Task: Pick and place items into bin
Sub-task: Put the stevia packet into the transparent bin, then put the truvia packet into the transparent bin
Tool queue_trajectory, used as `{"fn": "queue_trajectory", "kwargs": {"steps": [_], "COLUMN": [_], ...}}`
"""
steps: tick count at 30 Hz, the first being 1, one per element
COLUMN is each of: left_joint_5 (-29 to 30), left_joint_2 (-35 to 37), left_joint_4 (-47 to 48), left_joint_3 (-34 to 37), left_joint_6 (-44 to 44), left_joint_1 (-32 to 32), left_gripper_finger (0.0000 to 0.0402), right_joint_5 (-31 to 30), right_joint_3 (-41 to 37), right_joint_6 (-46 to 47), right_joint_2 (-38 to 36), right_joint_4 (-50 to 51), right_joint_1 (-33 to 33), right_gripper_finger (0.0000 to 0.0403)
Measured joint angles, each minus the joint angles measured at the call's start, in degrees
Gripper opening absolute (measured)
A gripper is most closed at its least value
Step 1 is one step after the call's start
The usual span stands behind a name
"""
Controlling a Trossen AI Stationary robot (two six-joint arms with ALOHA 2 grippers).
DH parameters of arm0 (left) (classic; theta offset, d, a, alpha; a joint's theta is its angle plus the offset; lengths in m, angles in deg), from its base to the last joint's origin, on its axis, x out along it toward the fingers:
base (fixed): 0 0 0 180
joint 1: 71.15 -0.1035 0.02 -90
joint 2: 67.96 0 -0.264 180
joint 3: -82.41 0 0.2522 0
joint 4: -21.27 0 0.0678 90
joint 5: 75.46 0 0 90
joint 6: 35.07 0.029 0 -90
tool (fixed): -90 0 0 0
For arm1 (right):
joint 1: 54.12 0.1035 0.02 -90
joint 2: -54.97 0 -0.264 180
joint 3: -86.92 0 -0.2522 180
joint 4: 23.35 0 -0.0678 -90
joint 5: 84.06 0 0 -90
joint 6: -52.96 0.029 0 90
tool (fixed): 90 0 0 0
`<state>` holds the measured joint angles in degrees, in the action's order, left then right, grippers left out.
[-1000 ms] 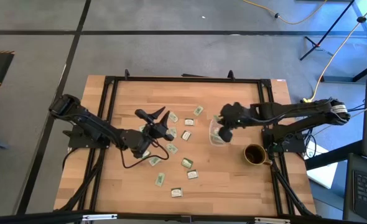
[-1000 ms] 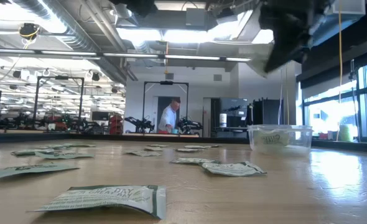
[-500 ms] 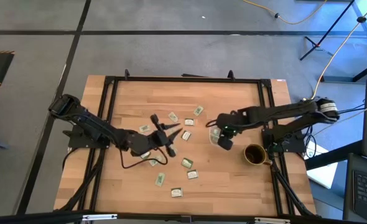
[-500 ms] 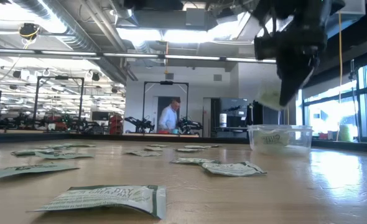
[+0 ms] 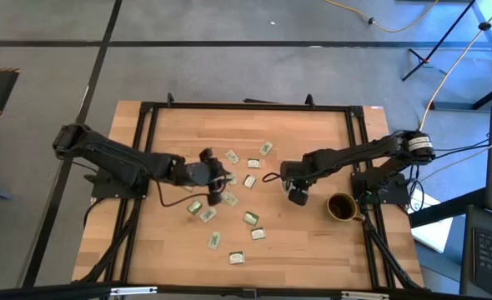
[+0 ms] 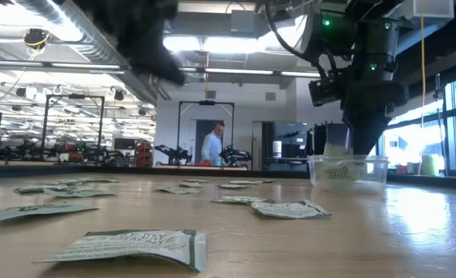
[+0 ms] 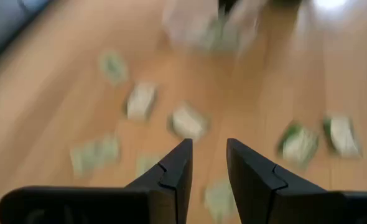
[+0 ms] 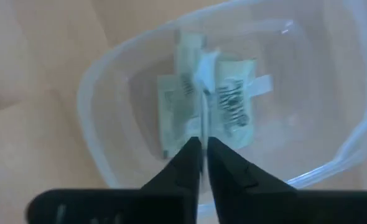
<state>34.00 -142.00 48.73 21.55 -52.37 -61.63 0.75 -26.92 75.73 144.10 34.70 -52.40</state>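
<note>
From above, the right gripper [image 5: 297, 197] covers the bin; only the right wrist view looks inside, where the clear, round-cornered bin [image 8: 109, 81] holds a few pale green and white packets [image 8: 227, 102]. There the dark fingers [image 8: 228, 171] stand a narrow slit apart with a thin packet edge [image 8: 203, 84] just at their tips; contact cannot be told. In the low view, at right, that gripper hangs over the bin [image 6: 347, 170]. The left gripper [image 5: 217, 179] is at centre frame over scattered flat packets [image 5: 251, 218], its fingers [image 7: 249, 171] apart and bare. The counter [image 5: 313, 250] is pale wood planks. A person [image 6: 209, 146] stands in the workshop behind.
</note>
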Motion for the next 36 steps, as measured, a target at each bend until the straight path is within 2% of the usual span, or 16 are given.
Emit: {"fn": "queue_trajectory", "kwargs": {"steps": [3, 5, 9, 13, 18, 22, 31, 36], "left_joint_5": [-2.7, -3.0, -7.7, -10.5, -10.7, -13.7, -13.7, -14.1], "left_joint_2": [0.4, 0.4, -0.3, -1.4, -4.2, -8.0, -16.3, -19.0], "left_joint_4": [9.0, 14.4, 21.6, 25.1, 28.6, 30.4, 31.6, 31.6], "left_joint_3": [0.0, 0.0, 0.0, 0.0, 0.0, 0.0, 0.0, -0.3], "left_joint_6": [-3.4, -0.4, 6.3, 1.6, -1.3, -1.5, -1.5, -1.5], "left_joint_1": [-2.2, -3.1, -3.9, -5.1, -6.0, -6.4, -6.6, -8.2], "left_gripper_finger": [0.0093, 0.0093, 0.0093, 0.0093, 0.0093, 0.0093, 0.0092, 0.0073], "right_joint_5": [-2.4, -5.2, -8.1, -8.0, -8.0, -8.0, -7.9, -7.9], "right_joint_3": [0.0, -0.1, -0.1, 0.0, 0.0, 0.0, 0.0, 0.0], "right_joint_6": [0.2, 1.6, 4.0, 4.0, 3.9, 3.9, 3.8, 3.8], "right_joint_2": [-0.3, -1.2, -3.6, -5.1, -5.8, -5.9, -6.0, -6.0], "right_joint_4": [1.6, 2.6, 3.0, 2.6, 1.4, 1.4, 1.2, 1.1], "right_joint_1": [-0.1, -0.1, -0.1, -0.1, -0.1, -0.1, -0.1, -0.1], "right_gripper_finger": [0.0062, 0.0088, 0.0132, 0.0154, 0.016, 0.016, 0.016, 0.016]}}
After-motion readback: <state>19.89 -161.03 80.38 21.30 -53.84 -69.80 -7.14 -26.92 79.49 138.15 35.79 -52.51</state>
